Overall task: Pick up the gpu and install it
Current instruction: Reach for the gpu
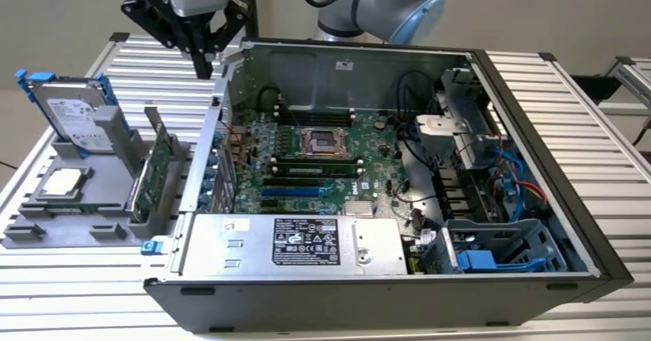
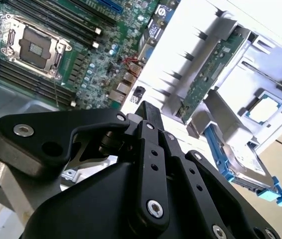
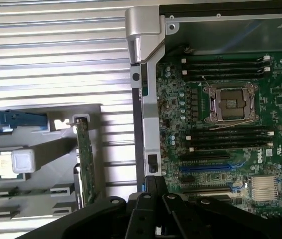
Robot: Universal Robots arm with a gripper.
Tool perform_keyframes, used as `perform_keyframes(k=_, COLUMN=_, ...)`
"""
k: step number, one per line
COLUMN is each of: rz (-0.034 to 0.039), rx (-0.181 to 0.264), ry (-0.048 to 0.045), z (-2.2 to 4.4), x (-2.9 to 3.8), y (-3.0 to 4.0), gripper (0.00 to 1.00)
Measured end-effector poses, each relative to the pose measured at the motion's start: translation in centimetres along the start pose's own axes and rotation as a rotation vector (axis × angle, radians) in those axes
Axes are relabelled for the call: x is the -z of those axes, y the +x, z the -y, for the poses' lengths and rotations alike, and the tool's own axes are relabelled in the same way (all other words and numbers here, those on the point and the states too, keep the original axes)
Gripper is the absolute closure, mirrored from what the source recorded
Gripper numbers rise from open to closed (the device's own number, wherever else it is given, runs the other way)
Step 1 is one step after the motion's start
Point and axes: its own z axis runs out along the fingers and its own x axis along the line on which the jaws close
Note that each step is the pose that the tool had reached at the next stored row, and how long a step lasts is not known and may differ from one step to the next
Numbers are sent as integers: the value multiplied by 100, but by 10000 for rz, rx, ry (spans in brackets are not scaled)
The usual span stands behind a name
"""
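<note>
The gpu (image 1: 155, 175) stands on edge in a grey holder (image 1: 20, 233); green circuit face showing.

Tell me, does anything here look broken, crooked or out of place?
Nothing stands out. The gpu stands on edge in the grey holder beside the open computer case; the hard drive stands and the CPU chip lies in their own slots there. The gripper hangs above the case's edge, holding nothing.

- Plain pale beige wall (image 1: 61, 13) across the far side.
- Ribbed silver aluminium-slat table (image 1: 600, 127), evenly lit, spreading from near to far.
- Second silver slatted metal frame (image 1: 636, 78), far at the exterior view's right.
</note>
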Motion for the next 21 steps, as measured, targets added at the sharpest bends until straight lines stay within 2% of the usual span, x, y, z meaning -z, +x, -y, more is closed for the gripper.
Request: perform_keyframes(k=21, rz=-2, rx=39, ry=-2, z=16, x=5, y=211, gripper=100)
